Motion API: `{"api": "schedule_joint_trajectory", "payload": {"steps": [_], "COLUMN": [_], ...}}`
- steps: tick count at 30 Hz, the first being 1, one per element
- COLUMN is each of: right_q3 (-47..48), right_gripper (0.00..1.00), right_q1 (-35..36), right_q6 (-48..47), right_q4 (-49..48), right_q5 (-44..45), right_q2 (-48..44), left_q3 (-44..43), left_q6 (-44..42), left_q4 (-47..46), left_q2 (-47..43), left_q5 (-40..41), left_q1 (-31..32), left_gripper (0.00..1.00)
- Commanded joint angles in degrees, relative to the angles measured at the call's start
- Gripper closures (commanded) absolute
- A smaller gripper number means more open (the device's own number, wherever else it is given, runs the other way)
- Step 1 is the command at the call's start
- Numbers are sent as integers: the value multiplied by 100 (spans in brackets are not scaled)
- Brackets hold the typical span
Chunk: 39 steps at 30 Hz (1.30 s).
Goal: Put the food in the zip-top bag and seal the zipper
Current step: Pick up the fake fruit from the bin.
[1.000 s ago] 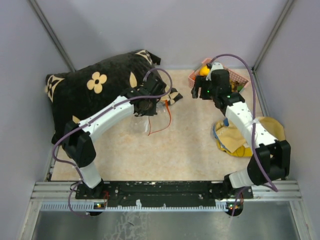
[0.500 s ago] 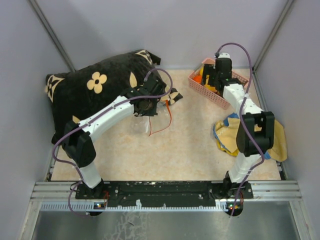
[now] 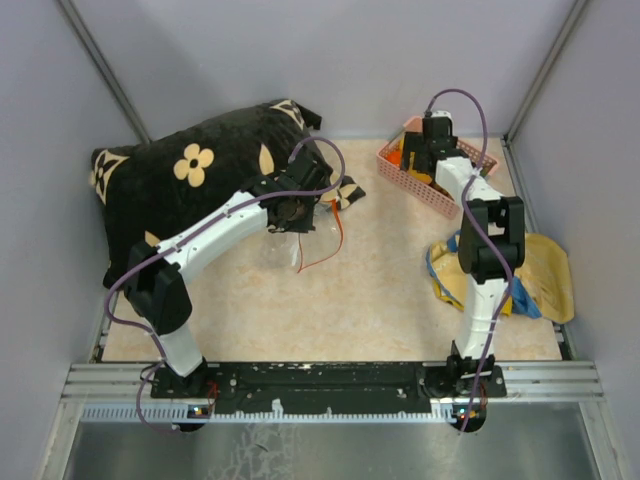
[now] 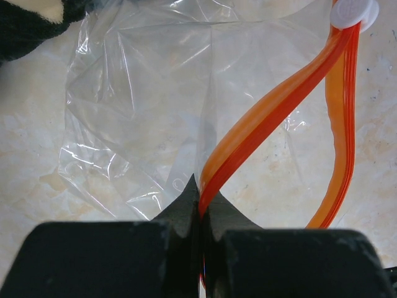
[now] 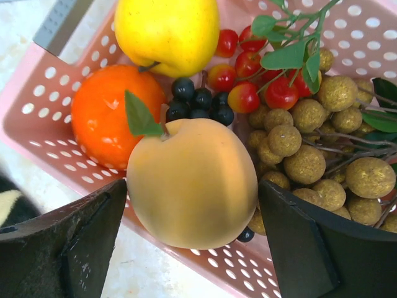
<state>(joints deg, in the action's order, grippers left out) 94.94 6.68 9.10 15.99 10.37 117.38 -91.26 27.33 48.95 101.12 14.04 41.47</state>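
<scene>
In the lower part of the overhead frame, the two arm bases are sitting side by side at the near edge of the counter (image 3: 380, 290). A little above them, at lower right, a yellow-and-blue cloth (image 3: 545, 280) is lying crumpled beside the right arm's elbow. Toward the middle left, the left gripper (image 4: 200, 214) is pinching the zipper (image 4: 273, 112) of the zip-top bag (image 4: 142, 105), its fingers (image 4: 180, 208) pressing tight together on one side of the orange-red strip; the other side of the strip is bowing away to the right of the wrist frame, so the bag's mouth is gaping, and a white slider tab (image 4: 353, 12) is sitting at the strip's far end in the upper right corner. The clear bag is lying flat and crinkled on the counter just beside a black floral cushion (image 3: 190, 180), which is filling the upper left. At upper right, the right gripper (image 5: 192, 242) is hanging over the pink basket (image 5: 43, 112), its fingers (image 5: 74, 248) standing wide on either side of a peach-coloured fruit (image 5: 192, 186); whether they are touching it I cannot tell. Behind that fruit in the basket are lying an orange fruit (image 5: 108, 115), a yellow fruit (image 5: 167, 31), a cluster of dark berries (image 5: 198, 105), small red berries (image 5: 248, 74) and a bunch of tan-brown balls (image 5: 310, 155) with green leaves.
</scene>
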Motion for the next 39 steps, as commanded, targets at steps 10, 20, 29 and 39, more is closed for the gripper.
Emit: {"api": "schedule_joint_trajectory", "payload": {"steps": [10, 20, 29, 39], "right_q3": [257, 410, 256, -226], "right_gripper": [13, 12, 25, 37], "right_q1": [-85, -206, -211, -215], "right_q6": [-14, 423, 341, 110], "right_q4": [-194, -391, -495, -449], "right_q5": [47, -227, -290, -465], "right_q2": [254, 487, 222, -679], "left_q3": [-78, -37, -56, -106], "left_q6": [87, 97, 122, 114], "left_q4": [69, 60, 34, -116], "left_q2": [-157, -234, -248, -235], "left_q5": [-112, -69, -86, -170], "left_q1": [-25, -25, -25, -25], "left_gripper": [100, 100, 100, 100]}}
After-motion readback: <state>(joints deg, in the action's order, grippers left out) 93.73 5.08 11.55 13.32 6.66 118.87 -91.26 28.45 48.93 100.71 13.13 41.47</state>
